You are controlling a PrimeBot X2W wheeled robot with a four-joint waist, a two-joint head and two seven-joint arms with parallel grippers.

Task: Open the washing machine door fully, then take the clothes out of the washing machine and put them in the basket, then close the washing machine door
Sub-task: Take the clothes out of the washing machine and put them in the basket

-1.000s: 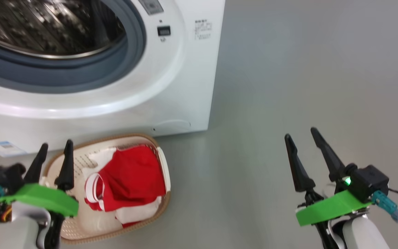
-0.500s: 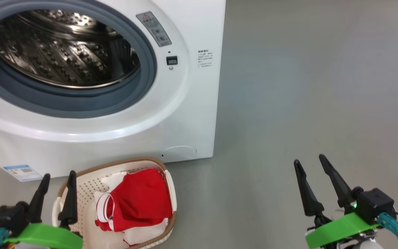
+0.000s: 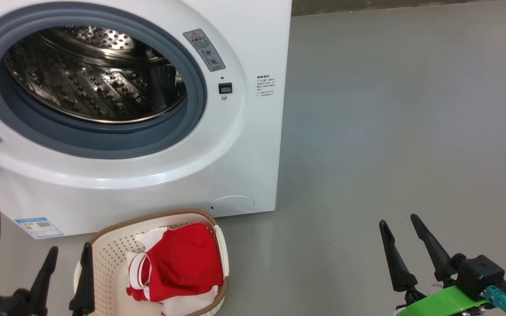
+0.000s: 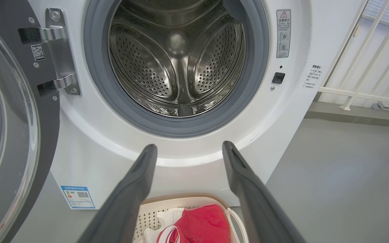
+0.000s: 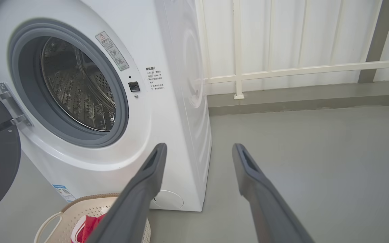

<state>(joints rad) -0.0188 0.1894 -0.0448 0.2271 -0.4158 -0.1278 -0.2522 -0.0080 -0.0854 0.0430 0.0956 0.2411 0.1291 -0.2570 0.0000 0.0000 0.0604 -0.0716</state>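
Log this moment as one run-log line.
door: open | drum: no clothes visible | clothes: in basket | left gripper: jaws open, empty | right gripper: jaws open, empty | next: close door

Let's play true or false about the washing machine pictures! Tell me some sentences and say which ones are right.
1. The red and white clothes lie in the cream oval plastic basket. True.
2. The big white washing machine has a perforated steel drum with no clothes visible in it. True.
3. The round black-rimmed glass door is shut. False: the door hangs open on its hinge.
4. The left end effector grips a red shirt. False: it is open and empty, and so is the right end effector.
5. The basket stands on top of the machine. False: it stands on the grey floor in front of it.
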